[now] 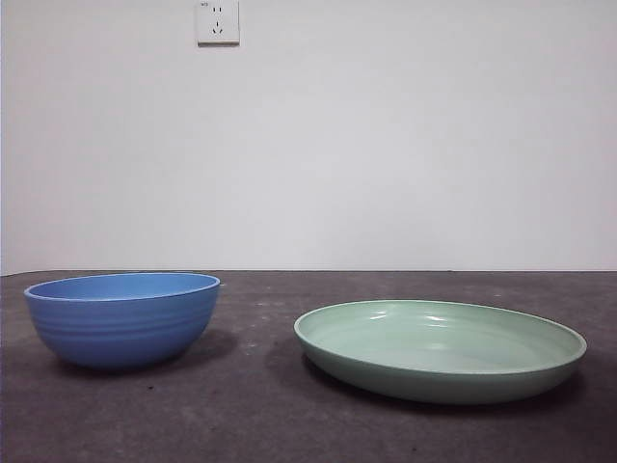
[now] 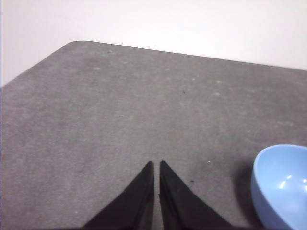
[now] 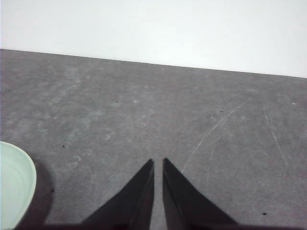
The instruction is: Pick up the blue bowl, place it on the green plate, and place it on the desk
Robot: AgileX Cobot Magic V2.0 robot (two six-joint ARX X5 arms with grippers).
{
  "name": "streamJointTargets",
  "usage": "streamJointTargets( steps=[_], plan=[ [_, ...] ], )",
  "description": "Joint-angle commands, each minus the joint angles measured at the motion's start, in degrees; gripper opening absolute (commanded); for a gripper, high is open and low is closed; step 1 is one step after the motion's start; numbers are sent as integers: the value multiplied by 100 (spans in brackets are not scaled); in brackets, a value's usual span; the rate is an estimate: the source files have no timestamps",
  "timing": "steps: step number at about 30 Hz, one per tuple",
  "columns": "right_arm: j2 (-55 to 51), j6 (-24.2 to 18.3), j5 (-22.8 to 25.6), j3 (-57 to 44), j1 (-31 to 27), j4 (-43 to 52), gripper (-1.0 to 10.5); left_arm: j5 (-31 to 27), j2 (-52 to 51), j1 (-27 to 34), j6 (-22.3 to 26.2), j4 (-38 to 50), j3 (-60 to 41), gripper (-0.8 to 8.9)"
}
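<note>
Pale mint-green round plate (image 1: 440,347), wide and shallow with a low rim, sits closest to the front camera, toward the near edge of the bench. Nothing in it.

Medium-blue glossy bowl (image 1: 122,318) with faint ridges on its outer wall stands upright beside the plate, clearly apart from it, bare bench between them. What shows of its inside in the left wrist view looks empty. Both rest flat on the dark grey-brown speckled bench (image 1: 260,405), nothing stacked, so by my read the task has not started: bowl not yet lifted, plate free to receive it.

Left pincer (image 2: 156,165) hangs over bare bench with the bowl just off to one side; jaws nearly together, only a thin slit between the tips, gripping nothing. It's the arm nearer the bowl, so it likely makes the pick and must spread first to take the bowl wall.

Right pincer (image 3: 158,163) same state: tips almost touching, empty, over bare bench with the plate rim at the frame edge. Looks parked.

White wall socket (image 1: 218,21) on the wall behind the far edge.
</note>
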Motion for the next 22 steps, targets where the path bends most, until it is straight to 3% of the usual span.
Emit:
streamJointTargets(
  steps=[1, 11, 16, 22],
  plan=[
    [0, 444, -125, -26, 11, 55, 25, 155, -11, -4, -269, 118, -22, 15],
    [11, 1912, -610, 391, 13, -11, 24, 273, 208, -22, -734, 96, 826, 15],
    [323, 2122, -715, 1152, 17, -393, 24, 275, 837, -22, -734, -144, 1827, 15],
    [1241, 2144, -1443, 2264, 17, -1141, 24, 557, 1871, -22, -619, -807, 3200, 15]
  ],
)
